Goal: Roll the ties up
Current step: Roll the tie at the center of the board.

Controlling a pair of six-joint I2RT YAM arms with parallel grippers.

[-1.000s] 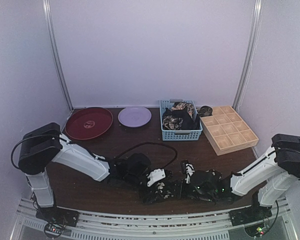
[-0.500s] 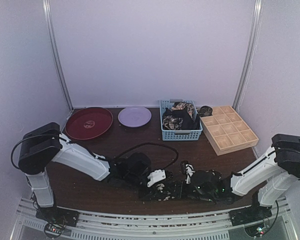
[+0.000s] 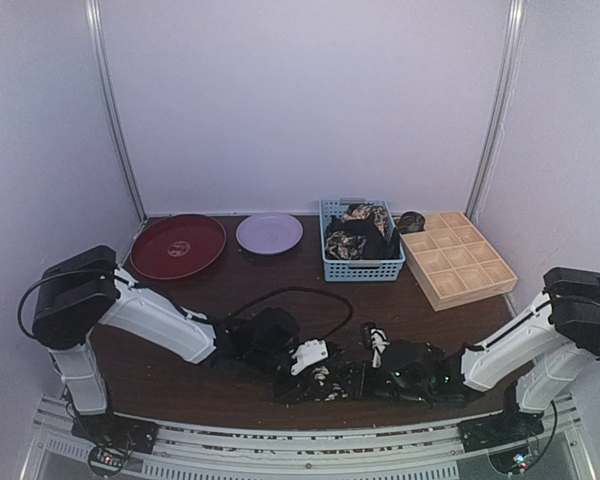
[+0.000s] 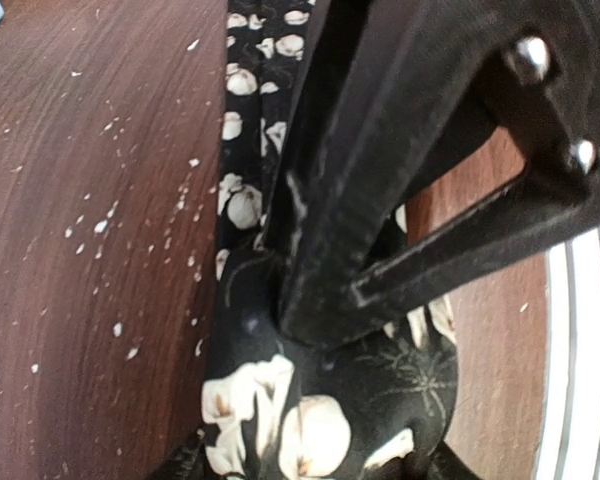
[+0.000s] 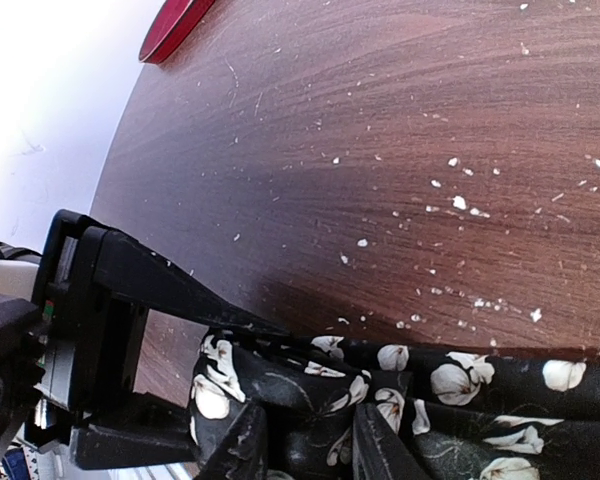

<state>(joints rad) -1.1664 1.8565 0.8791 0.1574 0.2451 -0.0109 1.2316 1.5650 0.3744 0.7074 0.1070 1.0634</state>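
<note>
under left claw [image 4: 302, 312], blossom-print tie [image 4: 315, 432], nipped in right claw [image 5: 310, 445]

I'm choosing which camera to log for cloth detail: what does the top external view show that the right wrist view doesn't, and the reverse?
Only the top external view shows the left arm and right arm whole, the lilac plate, the blue basket holding more ties, and the wooden tray. Only the right wrist view shows the cream flower print of the tie up close and white specks on the table. Both show that tie, the table and the red plate.
</note>
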